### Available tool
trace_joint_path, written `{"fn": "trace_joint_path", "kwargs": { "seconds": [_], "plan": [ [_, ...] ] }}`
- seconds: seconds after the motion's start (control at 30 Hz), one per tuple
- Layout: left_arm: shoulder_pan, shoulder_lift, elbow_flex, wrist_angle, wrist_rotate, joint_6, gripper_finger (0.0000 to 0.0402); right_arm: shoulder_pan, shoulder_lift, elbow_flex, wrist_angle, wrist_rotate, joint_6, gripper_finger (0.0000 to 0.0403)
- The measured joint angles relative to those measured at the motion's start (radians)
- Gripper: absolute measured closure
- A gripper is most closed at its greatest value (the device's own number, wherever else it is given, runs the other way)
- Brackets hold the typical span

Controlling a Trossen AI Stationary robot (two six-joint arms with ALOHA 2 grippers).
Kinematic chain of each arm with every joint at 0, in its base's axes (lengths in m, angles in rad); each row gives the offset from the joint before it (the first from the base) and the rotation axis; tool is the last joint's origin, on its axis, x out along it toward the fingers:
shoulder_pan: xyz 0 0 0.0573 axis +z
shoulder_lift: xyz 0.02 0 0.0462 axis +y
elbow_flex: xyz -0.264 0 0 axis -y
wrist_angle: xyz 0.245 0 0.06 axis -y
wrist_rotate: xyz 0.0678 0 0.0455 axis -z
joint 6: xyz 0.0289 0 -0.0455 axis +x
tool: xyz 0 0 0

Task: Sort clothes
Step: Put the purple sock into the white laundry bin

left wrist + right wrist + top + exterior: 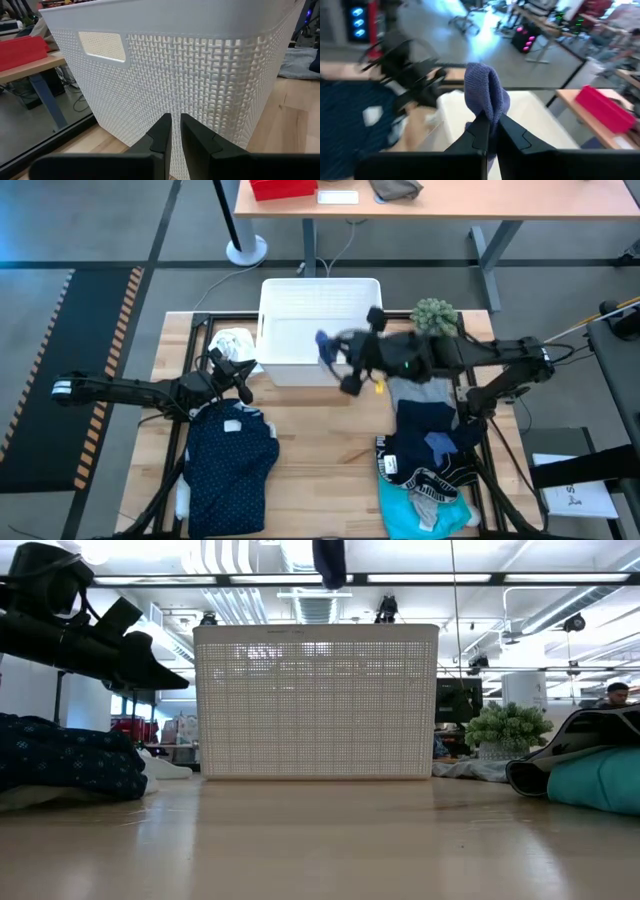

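Fingers of the right gripper [487,131] pinch a blue-purple cloth [486,96] at frame centre, over the white basket [300,330] — presumably to drop it in; left gripper [175,131], pressed together, waits beside the basket's wall.

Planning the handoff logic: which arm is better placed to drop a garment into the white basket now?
The right: its gripper is shut on a small blue-purple cloth at the basket. The left gripper, nearly shut, holds nothing.
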Motion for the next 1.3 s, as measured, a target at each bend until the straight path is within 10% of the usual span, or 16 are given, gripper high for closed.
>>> {"fn": "trace_joint_path", "kwargs": {
  "seconds": [0.53,1.3],
  "plan": [
    [0.000,0.000,0.000,0.000,0.000,0.000,0.0374,-0.352,0.084,0.004,0.092,-0.277,0.108,0.0403],
    [0.000,0.000,0.000,0.000,0.000,0.000,0.0374,-0.451,0.333,0.027,0.021,-0.434,0.205,0.0373]
  ]
}}
